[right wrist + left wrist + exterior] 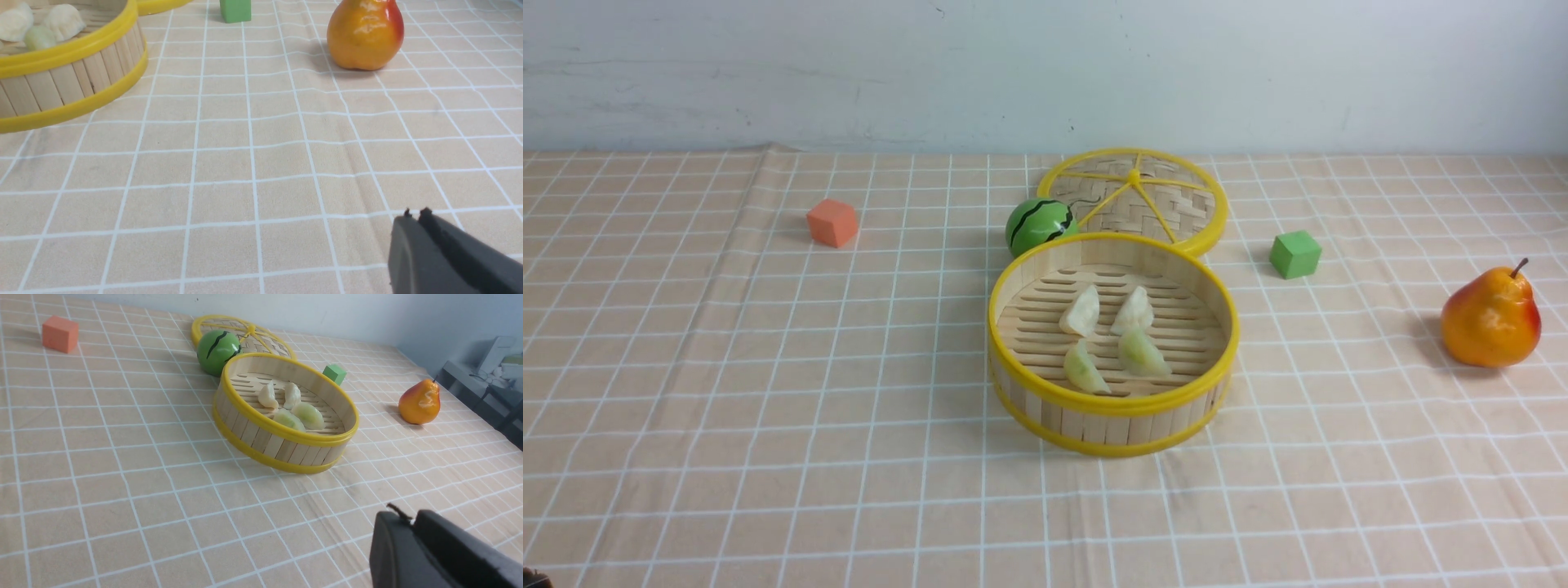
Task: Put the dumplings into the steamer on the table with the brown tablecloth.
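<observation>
The round bamboo steamer [1111, 408] with yellow rims stands mid-table on the brown checked tablecloth [768, 367]. Inside it lie two whitish dumplings [1081, 312] [1134, 311] at the back and two pale green dumplings [1084, 367] [1141, 354] in front of them. The steamer also shows in the left wrist view [282, 445] and the right wrist view [69, 85]. My left gripper [408, 517] is shut and empty, above bare cloth short of the steamer. My right gripper [414, 215] is shut and empty, above bare cloth. Only a dark tip of my left gripper shows in the front view, at the bottom left corner.
A flat woven lid [1135, 196] with yellow spokes lies behind the steamer, with a small toy watermelon [1040, 225] next to it. An orange cube [832, 222] sits far left, a green cube [1294, 254] right, and a toy pear [1491, 318] far right.
</observation>
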Controlling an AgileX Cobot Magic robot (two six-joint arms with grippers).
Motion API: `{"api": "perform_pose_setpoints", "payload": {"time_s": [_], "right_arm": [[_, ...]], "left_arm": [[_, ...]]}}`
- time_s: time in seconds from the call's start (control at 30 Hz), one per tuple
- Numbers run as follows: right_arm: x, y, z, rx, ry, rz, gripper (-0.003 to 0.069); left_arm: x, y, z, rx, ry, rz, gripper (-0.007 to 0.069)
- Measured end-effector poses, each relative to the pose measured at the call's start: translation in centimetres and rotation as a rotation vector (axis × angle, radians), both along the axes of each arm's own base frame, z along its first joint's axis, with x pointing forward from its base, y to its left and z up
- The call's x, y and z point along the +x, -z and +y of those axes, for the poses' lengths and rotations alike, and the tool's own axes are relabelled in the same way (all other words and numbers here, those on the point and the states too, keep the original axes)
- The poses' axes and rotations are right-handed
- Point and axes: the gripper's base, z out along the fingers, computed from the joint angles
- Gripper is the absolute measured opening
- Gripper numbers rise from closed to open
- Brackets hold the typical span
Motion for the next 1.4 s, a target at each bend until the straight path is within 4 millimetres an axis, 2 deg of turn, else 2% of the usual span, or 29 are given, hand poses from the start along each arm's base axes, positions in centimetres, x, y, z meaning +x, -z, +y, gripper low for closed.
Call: {"api": "perform_pose_setpoints", "payload": {"time_s": [0.23,0.33,0.5,0.6,0.8,0.9,1.07,1.2,1.4], "right_arm": [[0.0,0.0,0.0,0.0,0.0,0.0,0.003],[0.0,0.0,0.0,0.0,0.0,0.0,0.0031],[0.0,0.0,0.0,0.0,0.0,0.0,0.0033],[0.0,0.0,0.0,0.0,0.0,0.001,0.0036],[0.0,0.0,0.0,0.0,0.0,0.001,0.0043],[0.0,0.0,0.0,0.0,0.0,0.001,0.005],[0.0,0.0,0.0,0.0,0.0,0.001,0.0059],[0.0,0.0,0.0,0.0,0.0,0.001,0.0063],[0.0,0.0,0.0,0.0,0.0,0.001,0.0065]], "left_arm": [[0.9,1.2,-0.6,-0.045,0.003,-0.078,0.0052],[1.6,1.8,-0.9,-0.091,-0.036,-0.205,-0.0005],[2.8,4.7,-0.4,-0.114,-0.211,-0.318,-0.0014],[3.2,7.3,0.3,-0.081,-0.346,-0.294,-0.0014],[2.9,9.0,1.4,-0.014,-0.512,-0.195,-0.0014],[2.8,10.6,1.8,0.07,-0.57,-0.034,-0.0014],[2.6,11.7,1.9,0.174,-0.558,0.06,-0.0014],[2.5,11.7,1.9,0.254,-0.537,0.048,-0.0014],[2.5,11.7,1.9,0.271,-0.531,0.038,-0.0014]]}}
